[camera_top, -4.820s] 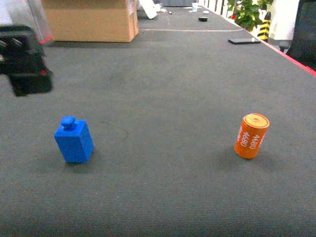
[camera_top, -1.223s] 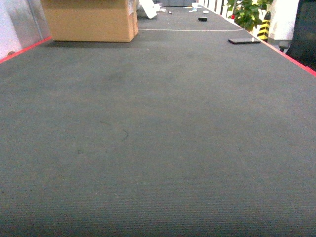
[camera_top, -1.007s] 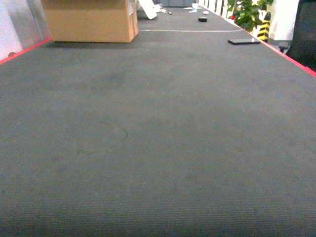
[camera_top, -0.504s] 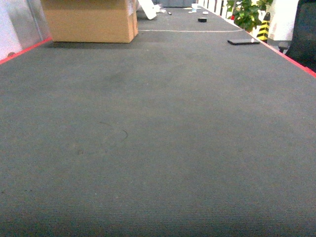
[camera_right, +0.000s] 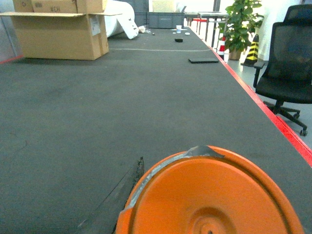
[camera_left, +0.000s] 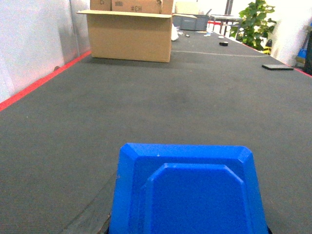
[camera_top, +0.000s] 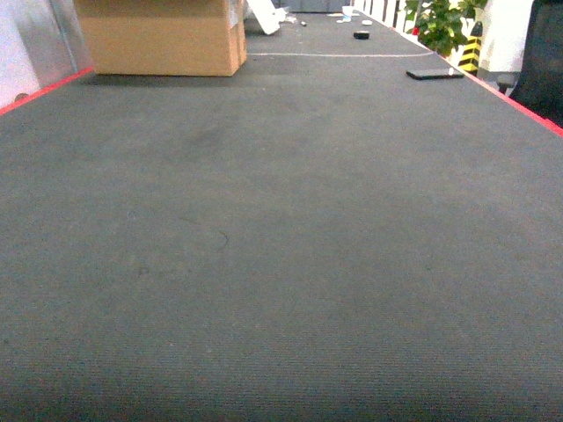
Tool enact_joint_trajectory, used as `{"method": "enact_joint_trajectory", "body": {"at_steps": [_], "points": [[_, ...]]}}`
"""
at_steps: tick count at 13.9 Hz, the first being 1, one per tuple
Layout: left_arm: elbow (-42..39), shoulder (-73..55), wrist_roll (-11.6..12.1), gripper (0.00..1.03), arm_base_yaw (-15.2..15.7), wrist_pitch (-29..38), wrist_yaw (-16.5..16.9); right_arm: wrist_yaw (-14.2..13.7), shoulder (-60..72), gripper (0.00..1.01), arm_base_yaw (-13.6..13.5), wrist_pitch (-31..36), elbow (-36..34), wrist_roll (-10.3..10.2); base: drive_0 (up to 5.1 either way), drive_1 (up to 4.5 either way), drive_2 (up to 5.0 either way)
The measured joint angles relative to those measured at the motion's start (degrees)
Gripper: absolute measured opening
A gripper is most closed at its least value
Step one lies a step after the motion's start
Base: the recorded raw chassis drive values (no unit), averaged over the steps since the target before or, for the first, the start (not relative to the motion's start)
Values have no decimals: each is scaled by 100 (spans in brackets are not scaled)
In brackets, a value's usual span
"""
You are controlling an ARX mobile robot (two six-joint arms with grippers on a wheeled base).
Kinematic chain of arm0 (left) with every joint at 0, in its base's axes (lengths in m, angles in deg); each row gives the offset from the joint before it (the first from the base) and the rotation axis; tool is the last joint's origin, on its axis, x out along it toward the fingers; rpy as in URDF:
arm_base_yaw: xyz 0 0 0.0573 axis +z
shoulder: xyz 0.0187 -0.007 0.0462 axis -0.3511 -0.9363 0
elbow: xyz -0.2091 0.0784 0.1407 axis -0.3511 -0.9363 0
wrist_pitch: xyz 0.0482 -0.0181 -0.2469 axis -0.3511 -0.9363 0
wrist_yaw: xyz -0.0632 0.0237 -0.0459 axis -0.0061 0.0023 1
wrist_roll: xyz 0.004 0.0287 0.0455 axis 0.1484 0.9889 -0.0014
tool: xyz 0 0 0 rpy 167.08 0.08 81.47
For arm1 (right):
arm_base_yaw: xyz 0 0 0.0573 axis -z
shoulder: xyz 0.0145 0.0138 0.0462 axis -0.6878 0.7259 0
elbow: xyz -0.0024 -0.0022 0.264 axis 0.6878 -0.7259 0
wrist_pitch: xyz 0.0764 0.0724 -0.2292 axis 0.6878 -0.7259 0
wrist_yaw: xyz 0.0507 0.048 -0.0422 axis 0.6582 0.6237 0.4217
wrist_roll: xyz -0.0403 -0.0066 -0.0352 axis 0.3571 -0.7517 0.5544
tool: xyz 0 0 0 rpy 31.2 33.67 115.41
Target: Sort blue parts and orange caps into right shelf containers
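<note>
A blue part (camera_left: 190,192) fills the bottom of the left wrist view, right up against the camera and above the dark table; my left gripper is shut on it. Only a grey sliver of one finger (camera_left: 92,217) shows at its left. An orange cap (camera_right: 209,195) with a strip of grey tape on its rim fills the bottom of the right wrist view, end-on, with my right gripper shut on it. A dark finger edge (camera_right: 124,187) shows beside it. The head view shows neither gripper nor either piece. The right shelf containers are out of view.
A cardboard box (camera_top: 163,35) stands at the far left of the dark table (camera_top: 281,264). A flat black object (camera_top: 435,73) lies far right near the red edge (camera_top: 519,101). Beyond that edge are a plant (camera_right: 241,19) and an office chair (camera_right: 290,63).
Nearly five seconds ago the blue part and the orange cap stood on the table in the head view; both are gone from it now. Nothing has shifted over the last second.
</note>
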Motion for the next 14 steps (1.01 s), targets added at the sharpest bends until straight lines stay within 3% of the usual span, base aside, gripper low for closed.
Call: {"method": "enact_joint_trajectory", "body": {"at_steps": [4, 5, 14], "points": [[2, 470, 2, 42, 0, -520, 0, 2, 2, 43, 0, -31, 0, 0, 0, 0, 0], [2, 1014, 2, 42, 0, -1320, 22, 0, 2, 43, 0, -28, 0, 0, 0, 0, 0], [2, 1300, 22, 42, 4, -1373, 0, 2, 2, 43, 0, -28, 0, 0, 0, 0, 0]]}}
